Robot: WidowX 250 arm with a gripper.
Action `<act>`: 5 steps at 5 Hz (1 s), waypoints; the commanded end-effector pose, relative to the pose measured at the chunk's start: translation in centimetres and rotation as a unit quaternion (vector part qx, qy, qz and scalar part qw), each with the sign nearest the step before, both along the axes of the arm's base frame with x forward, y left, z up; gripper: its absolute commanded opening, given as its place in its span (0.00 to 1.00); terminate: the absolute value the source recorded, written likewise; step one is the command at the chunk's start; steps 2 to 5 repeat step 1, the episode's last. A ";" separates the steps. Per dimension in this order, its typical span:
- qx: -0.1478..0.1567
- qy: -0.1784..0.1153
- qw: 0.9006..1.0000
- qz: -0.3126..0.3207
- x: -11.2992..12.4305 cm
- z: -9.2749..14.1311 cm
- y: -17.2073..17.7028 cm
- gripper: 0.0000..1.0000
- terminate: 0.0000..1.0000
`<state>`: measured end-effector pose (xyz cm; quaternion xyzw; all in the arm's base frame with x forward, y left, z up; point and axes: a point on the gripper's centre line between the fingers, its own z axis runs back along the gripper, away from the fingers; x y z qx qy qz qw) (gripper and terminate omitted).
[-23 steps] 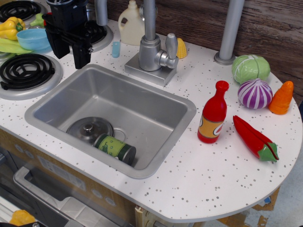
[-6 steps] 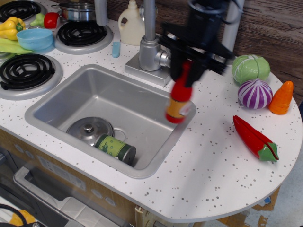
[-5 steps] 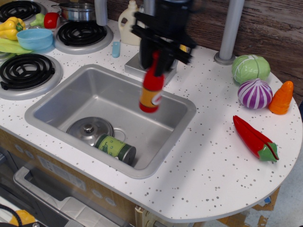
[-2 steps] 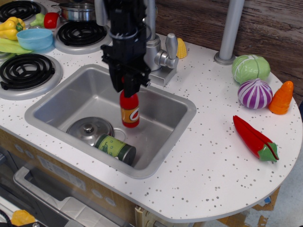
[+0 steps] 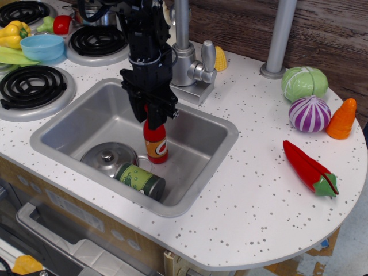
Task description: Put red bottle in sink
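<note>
The red bottle (image 5: 156,144) stands upright inside the grey sink (image 5: 69,123), near the basin's middle, its base at or just above the floor. Its orange-yellow label faces me. My black gripper (image 5: 154,112) comes straight down from above and is shut on the bottle's neck and cap, which it hides.
In the sink lie a steel pot lid (image 5: 108,157) and a green can (image 5: 140,180), just in front of the bottle. The faucet (image 5: 190,60) stands behind. A red chili pepper (image 5: 309,169), purple onion (image 5: 309,113), cabbage (image 5: 303,82) and carrot (image 5: 342,119) sit on the right counter. Stove burners (image 5: 31,86) are at left.
My gripper carried the red bottle from the right counter leftward over the sink and lowered it into the basin. In the last moment it sank a little further.
</note>
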<state>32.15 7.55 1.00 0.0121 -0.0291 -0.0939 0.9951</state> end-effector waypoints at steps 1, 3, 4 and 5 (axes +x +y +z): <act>0.006 -0.014 1.000 -0.009 0.3 0.8 0.4 1.00 1.00; 0.006 -0.014 1.000 -0.009 0.3 0.8 0.4 1.00 1.00; 0.006 -0.014 1.000 -0.009 0.3 0.8 0.4 1.00 1.00; 0.006 -0.014 1.000 -0.009 0.3 0.8 0.4 1.00 1.00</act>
